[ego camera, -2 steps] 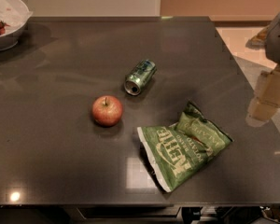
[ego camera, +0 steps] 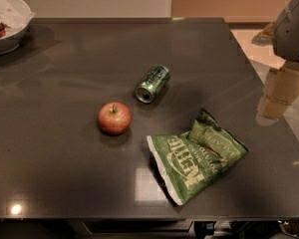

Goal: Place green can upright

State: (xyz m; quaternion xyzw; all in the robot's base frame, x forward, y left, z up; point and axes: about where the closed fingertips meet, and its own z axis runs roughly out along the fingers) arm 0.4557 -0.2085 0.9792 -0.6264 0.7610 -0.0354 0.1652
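The green can (ego camera: 153, 83) lies on its side near the middle of the dark table (ego camera: 65, 173), its silver end facing the front left. The gripper (ego camera: 275, 103) hangs at the right edge of the view, over the table's right side, well to the right of the can and apart from it. It holds nothing that I can see.
A red apple (ego camera: 114, 118) sits just front left of the can. A flat green chip bag (ego camera: 197, 156) lies front right of it. A white bowl (ego camera: 5, 21) with food stands at the back left corner. The table's right edge runs under the gripper.
The gripper has shifted slightly left. The can has moved slightly right; the apple and bag have not moved.
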